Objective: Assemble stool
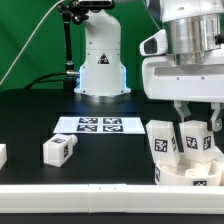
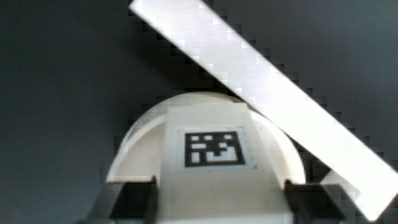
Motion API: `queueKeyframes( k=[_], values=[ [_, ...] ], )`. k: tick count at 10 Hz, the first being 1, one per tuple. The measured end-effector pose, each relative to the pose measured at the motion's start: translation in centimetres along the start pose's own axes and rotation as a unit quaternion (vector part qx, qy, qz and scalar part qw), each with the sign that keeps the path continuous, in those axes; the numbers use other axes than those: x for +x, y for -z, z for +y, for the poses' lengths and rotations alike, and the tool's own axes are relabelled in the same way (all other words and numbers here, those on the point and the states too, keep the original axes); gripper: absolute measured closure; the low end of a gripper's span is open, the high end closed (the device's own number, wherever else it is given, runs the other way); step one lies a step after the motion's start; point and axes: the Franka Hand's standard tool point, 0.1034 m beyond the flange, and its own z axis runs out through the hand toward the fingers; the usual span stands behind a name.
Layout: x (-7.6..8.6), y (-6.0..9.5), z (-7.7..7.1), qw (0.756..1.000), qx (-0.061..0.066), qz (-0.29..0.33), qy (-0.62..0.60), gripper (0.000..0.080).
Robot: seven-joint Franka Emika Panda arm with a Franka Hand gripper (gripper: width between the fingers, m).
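Stool leg [image 2: 214, 140] is pinched between the hand's [image 1: 197, 122] fingers, standing at the round seat [image 1: 188, 180] directly beneath. We note a second leg [image 1: 160, 138] upright just beside the hand, and a third leg [image 1: 60, 150] lying well away on the table [image 1: 30, 120].

Loose leg [image 1: 60, 150] at the exterior view's left, marker board [image 1: 100, 125] behind, seat [image 1: 190, 179] right, legs [image 1: 161, 140] on it

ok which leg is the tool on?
The rightmost leg in the exterior view, upright at the seat, pinched by the tool. The neighbour leg stands free; the loose leg lies alone by the marker board.
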Motion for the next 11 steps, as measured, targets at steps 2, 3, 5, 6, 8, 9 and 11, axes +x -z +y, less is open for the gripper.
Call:
queueKeyframes(
  k=[2, 3, 5, 6, 8, 9, 11],
  values=[
    [0.06, -0.02, 0.04, 0.995, 0.008, -0.012, -0.102, 0.0463],
    [0.00, -0.05, 0.06, 0.989, 0.008, -0.016, -0.150, 0.0463],
    [-0.12, -0.09, 0.04, 0.972, 0.009, -0.022, -0.235, 0.0463],
    [-0.27, -0.13, -0.01, 0.959, 0.010, -0.027, -0.280, 0.0463],
    [-0.30, -0.14, -0.03, 0.945, 0.011, -0.031, -0.326, 0.0462],
    [-0.22, -0.13, -0.02, 0.940, 0.011, -0.033, -0.339, 0.0462],
    [-0.29, -0.14, -0.08, 0.934, 0.012, -0.034, -0.355, 0.0450]
  ],
)
